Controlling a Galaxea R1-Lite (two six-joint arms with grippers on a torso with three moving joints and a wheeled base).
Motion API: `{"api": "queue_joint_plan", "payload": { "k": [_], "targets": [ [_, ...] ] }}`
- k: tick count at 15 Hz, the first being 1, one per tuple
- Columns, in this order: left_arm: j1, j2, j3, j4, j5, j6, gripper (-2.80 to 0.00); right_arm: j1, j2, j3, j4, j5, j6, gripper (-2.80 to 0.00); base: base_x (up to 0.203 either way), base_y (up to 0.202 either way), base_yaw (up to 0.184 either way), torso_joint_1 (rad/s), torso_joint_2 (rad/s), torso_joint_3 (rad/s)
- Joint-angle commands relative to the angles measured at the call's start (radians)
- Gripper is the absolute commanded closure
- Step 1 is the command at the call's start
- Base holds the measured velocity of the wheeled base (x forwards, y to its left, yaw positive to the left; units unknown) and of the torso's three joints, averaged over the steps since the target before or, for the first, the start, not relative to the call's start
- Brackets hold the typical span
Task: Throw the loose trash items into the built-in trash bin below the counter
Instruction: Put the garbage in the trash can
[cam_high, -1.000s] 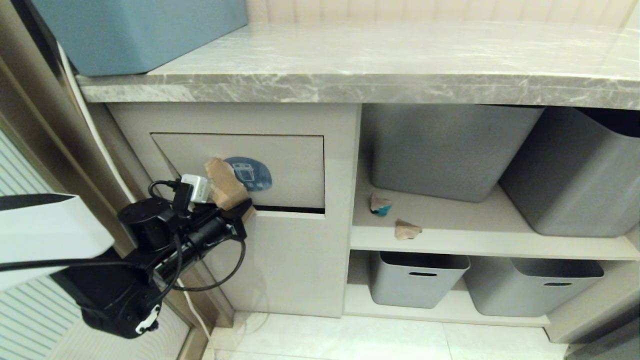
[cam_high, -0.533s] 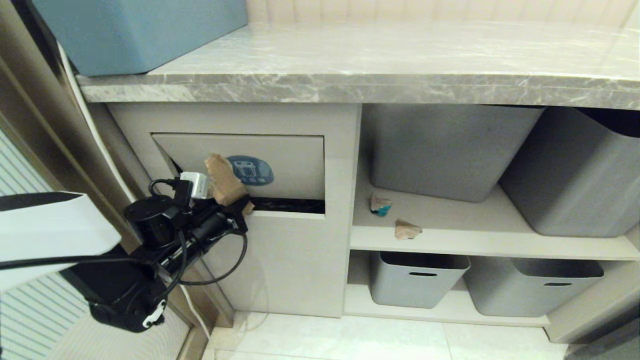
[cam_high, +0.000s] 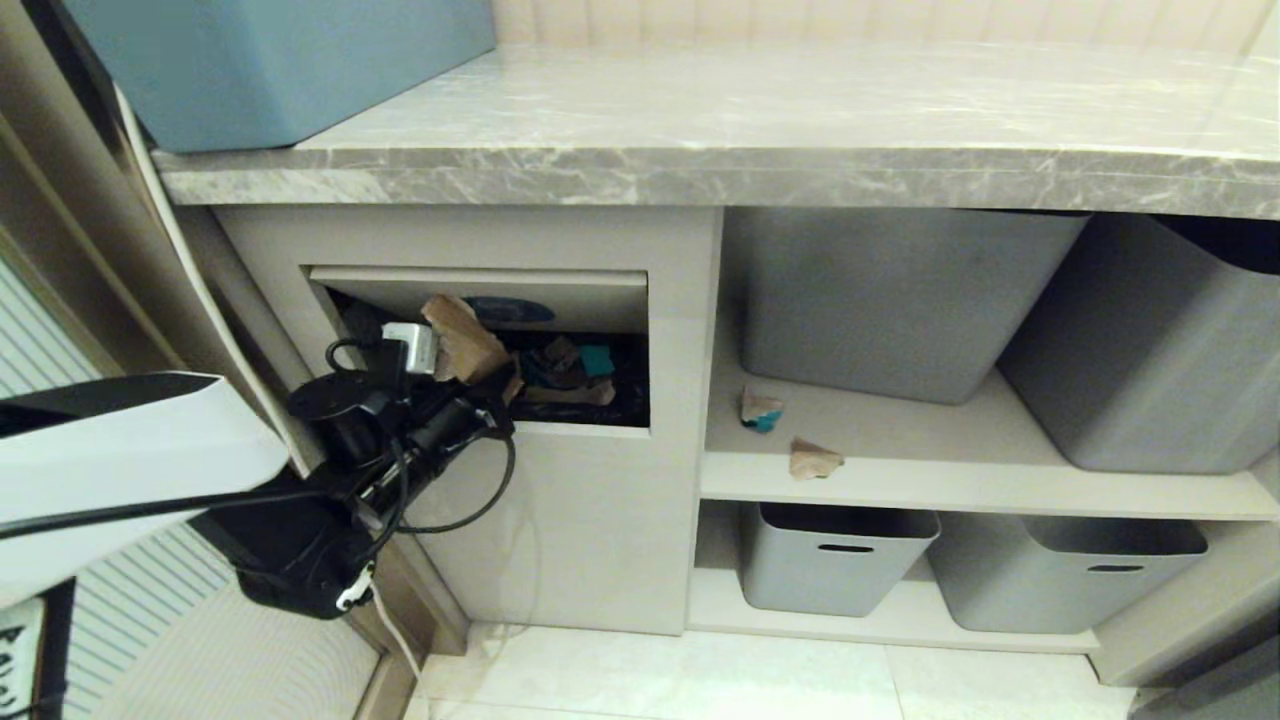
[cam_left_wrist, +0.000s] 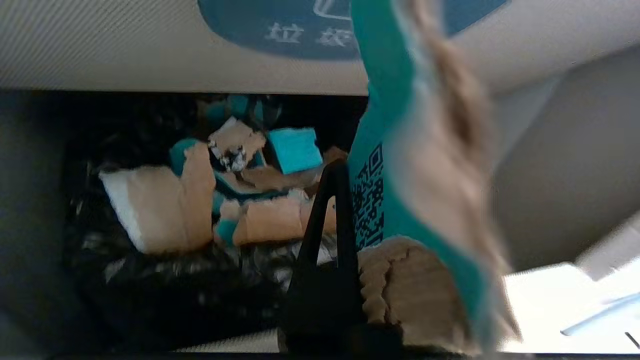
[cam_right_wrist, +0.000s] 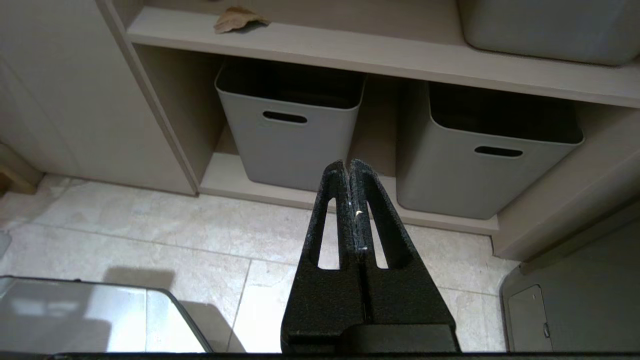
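Trash bin (cam_high: 590, 480), a beige cabinet front under the grey-brown marble surface (cam_high: 760, 110), has its rectangular flap (cam_high: 560, 292) tilted inward, so only a sliver of the round blue sticker (cam_high: 508, 309) shows from the head view. Its interior is dark; a black liner and a heap of brown and teal scraps (cam_left_wrist: 210, 200) can be made out, though their edges blur together. A blue-grey box (cam_high: 270, 60) on the surface is cut off by the frame's top. Grey tubs (cam_high: 880, 300) fill the shelves beside the bin; the far right one is partly out of frame.

The left gripper (cam_high: 490, 385) sits at the mouth of the bin, its jaws clamped on a torn cardboard scrap (cam_high: 462, 340) that stands upright against the flap. In the left wrist view this held scrap (cam_left_wrist: 420, 200) is brown corrugated card with a teal printed face and part of a QR code, blurred; only one black finger shows beside it.

Two more scraps lie on the upper shelf (cam_high: 960, 480): one with a teal patch (cam_high: 760, 408), one plain brown (cam_high: 815, 459), near each other.

The right gripper (cam_right_wrist: 348, 172) hangs above the tiled floor (cam_right_wrist: 150, 235), jaws pressed together with nothing between them.
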Motion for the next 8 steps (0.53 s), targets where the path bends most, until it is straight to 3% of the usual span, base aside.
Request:
{"api": "queue_joint_plan", "payload": {
  "k": [1, 4, 5, 8],
  "targets": [
    [-0.004, 0.049, -0.034, -0.007, -0.001, -0.001, 0.0, 0.0, -0.021, 0.0, 0.0, 0.0, 0.001, 0.0, 0.0, 0.0, 0.0, 0.0, 0.0, 0.0],
    [-0.011, 0.068, -0.041, -0.007, 0.0, -0.003, 0.0, 0.0, -0.021, 0.0, 0.0, 0.0, 0.002, 0.0, 0.0, 0.0, 0.0, 0.0, 0.0, 0.0],
    [-0.014, 0.068, -0.045, -0.007, 0.003, -0.008, -2.8, 0.0, -0.021, 0.0, 0.0, 0.0, 0.002, 0.0, 0.0, 0.0, 0.0, 0.0, 0.0, 0.0],
    [-0.027, 0.083, -0.079, -0.007, 0.027, -0.017, -2.8, 0.0, -0.021, 0.0, 0.0, 0.0, 0.009, 0.0, 0.0, 0.0, 0.0, 0.0, 0.0, 0.0]
  ]
}}
